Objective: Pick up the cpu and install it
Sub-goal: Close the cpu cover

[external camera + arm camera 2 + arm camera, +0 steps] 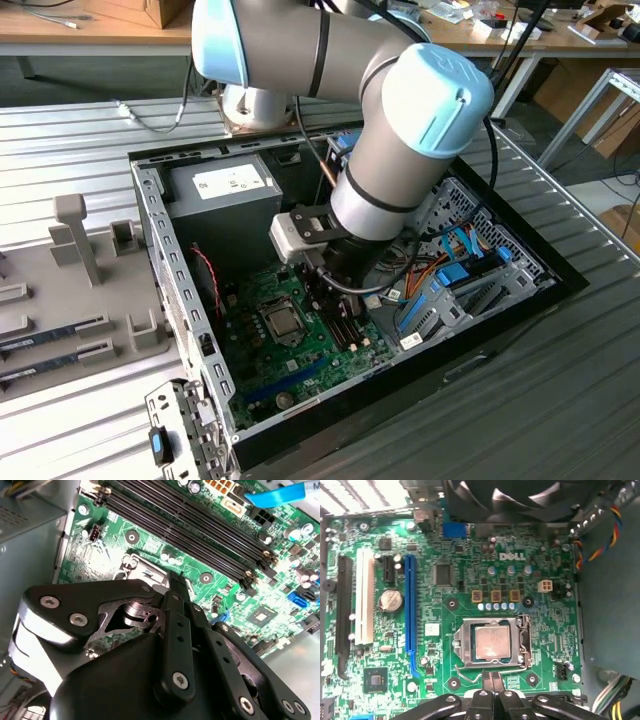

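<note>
The cpu (492, 642), a small square chip with a silvery-grey top, lies flat in the metal socket frame (465, 647) on the green circuit board (435, 645). From the exterior view it is the small grey square (282, 321) in the middle of the board, inside the open computer case. My gripper (493, 680) hangs just above the board beside the socket's edge, its two black fingers pressed together with nothing between them. In the second wrist view the gripper (175, 587) is seen from behind, its tips over the socket area.
A grey power-supply box (225, 190) with a white label fills the case's far corner. Long black memory slots (190, 525) run beside the socket. A black fan (510, 495) overhangs the board. Blue drive brackets (450, 285) and cables crowd the exterior view's right. Memory sticks (50, 335) lie outside the case.
</note>
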Controlling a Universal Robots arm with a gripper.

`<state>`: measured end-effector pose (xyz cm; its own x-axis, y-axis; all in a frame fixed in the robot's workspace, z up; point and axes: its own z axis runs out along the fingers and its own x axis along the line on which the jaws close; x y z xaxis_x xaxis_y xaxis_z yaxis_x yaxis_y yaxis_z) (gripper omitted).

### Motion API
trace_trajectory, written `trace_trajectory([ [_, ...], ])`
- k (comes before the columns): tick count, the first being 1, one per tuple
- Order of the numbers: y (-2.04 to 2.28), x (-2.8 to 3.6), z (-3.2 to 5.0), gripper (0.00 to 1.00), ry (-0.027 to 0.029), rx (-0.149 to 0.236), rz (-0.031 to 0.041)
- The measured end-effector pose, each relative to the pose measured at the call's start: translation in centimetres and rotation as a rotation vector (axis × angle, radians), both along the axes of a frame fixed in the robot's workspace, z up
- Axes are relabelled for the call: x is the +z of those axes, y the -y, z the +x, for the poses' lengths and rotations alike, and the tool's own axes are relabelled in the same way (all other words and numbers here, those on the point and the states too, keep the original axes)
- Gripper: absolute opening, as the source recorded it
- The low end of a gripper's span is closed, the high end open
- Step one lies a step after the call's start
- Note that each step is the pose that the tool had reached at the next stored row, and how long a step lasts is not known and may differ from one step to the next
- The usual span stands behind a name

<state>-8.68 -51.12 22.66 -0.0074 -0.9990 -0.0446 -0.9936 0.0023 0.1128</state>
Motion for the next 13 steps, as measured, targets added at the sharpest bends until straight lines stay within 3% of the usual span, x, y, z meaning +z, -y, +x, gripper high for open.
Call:
trace_trajectory([
  [2, 0.00, -0.04, 0.00, 0.11, 0.0000, -0.032, 0.0000],
  [7, 0.00, -0.28, 0.00, 0.11, 0.0001, -0.197, -0.0002],
  [13, 0.01, -0.53, -0.71, 0.11, 0.0004, -0.213, -0.0008],
])
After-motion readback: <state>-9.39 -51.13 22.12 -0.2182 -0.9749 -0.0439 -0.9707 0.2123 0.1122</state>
